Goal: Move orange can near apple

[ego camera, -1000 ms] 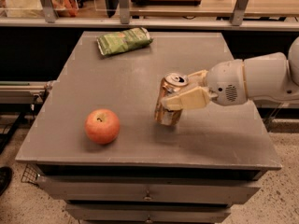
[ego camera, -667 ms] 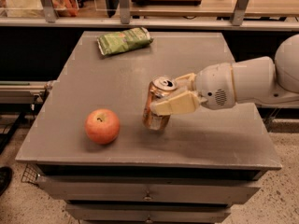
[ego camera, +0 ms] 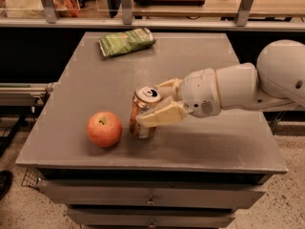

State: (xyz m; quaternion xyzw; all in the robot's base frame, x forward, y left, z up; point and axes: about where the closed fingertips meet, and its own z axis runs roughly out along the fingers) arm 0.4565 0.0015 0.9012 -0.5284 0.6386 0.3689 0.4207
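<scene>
Moved: you have brought the can [ego camera: 139, 108] left; it now stands upright just beside the apple [ego camera: 104, 129], not touching.
End effector [ego camera: 150, 104]: opening around the can's mid-body, above the bench [ego camera: 214, 142] front.
Handling: likely light, thin-walled, slick; dents easily.
Hold: keep mid-body, squeeze gently.

Hand [ego camera: 150, 105] ctr-frame, low, opening.
</scene>
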